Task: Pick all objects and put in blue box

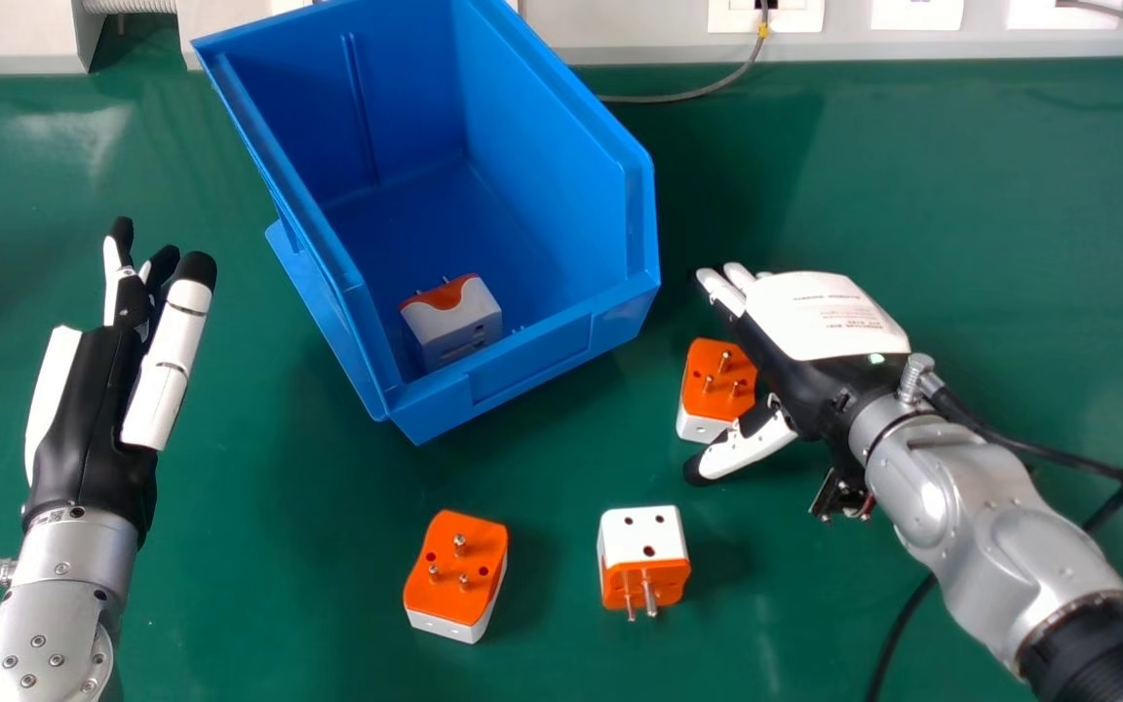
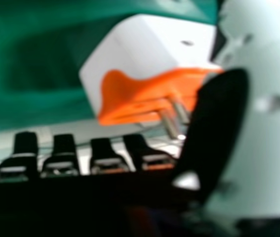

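My right hand point(image 1: 820, 317): palm down at the right of the blue box, thumb point(image 1: 756, 444) apart from the extended fingers. Orange-and-white plug adapter point(image 1: 716, 375) in the gap between them, pins up, on the green table point(image 1: 308, 595); not clamped. Whether the thumb touches it, I cannot tell. Nearer, leftward: second adapter point(image 1: 643, 546), pins toward the near side. Left of that, third adapter point(image 1: 454, 570), pins up. Farther off, blue box point(image 1: 532, 367), one adapter point(image 1: 456, 317) inside at its near end. Far left: my left hand point(image 1: 84, 429), over the table.
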Action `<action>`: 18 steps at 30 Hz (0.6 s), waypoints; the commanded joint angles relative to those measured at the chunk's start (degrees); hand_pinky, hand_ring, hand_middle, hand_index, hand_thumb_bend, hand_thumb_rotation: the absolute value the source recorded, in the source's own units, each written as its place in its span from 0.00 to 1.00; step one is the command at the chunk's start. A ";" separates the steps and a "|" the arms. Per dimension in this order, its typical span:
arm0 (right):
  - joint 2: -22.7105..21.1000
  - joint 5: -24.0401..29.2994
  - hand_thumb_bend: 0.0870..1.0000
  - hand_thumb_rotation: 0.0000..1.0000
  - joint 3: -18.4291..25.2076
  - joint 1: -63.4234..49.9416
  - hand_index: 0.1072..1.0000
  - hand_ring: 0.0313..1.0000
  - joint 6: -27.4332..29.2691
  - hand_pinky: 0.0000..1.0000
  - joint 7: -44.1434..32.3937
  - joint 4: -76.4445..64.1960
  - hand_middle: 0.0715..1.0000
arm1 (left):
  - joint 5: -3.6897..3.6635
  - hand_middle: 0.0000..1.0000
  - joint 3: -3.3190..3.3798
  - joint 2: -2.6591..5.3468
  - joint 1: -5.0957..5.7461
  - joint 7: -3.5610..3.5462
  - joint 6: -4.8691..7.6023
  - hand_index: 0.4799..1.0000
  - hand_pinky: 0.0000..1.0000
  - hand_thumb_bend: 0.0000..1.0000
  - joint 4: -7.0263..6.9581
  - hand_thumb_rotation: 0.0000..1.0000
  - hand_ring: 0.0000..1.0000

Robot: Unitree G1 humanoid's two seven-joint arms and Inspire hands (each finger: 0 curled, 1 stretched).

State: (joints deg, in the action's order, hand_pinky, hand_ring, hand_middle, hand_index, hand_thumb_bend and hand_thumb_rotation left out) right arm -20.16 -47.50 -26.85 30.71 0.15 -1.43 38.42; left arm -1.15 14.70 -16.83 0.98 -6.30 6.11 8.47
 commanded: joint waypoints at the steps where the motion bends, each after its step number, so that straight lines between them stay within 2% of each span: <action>1: -0.41 -0.49 0.44 0.35 -1.02 1.96 0.95 0.95 -1.97 0.91 -2.03 2.55 0.98 | -0.09 0.98 0.14 -0.93 -0.06 -0.16 0.28 0.96 0.93 0.51 -1.92 0.95 0.98; 9: -0.06 0.52 0.42 0.34 -3.65 6.15 0.94 0.95 -2.67 0.90 -8.25 7.07 0.97 | 0.05 0.98 0.17 -1.16 0.17 -0.24 -0.20 0.96 0.93 0.53 -2.59 0.95 0.98; 12: -0.31 0.85 0.41 0.34 -4.46 6.91 0.94 0.95 -2.94 0.90 -10.22 6.93 0.97 | -0.02 0.98 0.22 -1.24 0.36 -0.36 -0.19 0.96 0.93 0.53 -2.76 0.95 0.98; 15: -0.35 0.96 0.40 0.35 -5.19 7.95 0.93 0.95 -2.76 0.89 -11.86 7.74 0.96 | -0.21 0.98 0.28 -1.26 0.59 -0.41 -0.64 0.96 0.93 0.53 -3.52 0.95 0.98; 18: -0.26 1.29 0.37 0.35 -5.90 9.30 0.92 0.93 -2.17 0.87 -13.22 9.29 0.95 | -0.18 0.99 0.29 -1.33 0.39 -0.35 -0.93 0.96 0.93 0.53 -3.50 0.95 0.98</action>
State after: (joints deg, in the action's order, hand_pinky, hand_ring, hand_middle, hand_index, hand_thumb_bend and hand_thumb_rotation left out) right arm -19.99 -45.31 -31.74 40.26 -0.79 -13.64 45.47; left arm -1.12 14.71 -17.18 1.64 -6.36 5.00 6.43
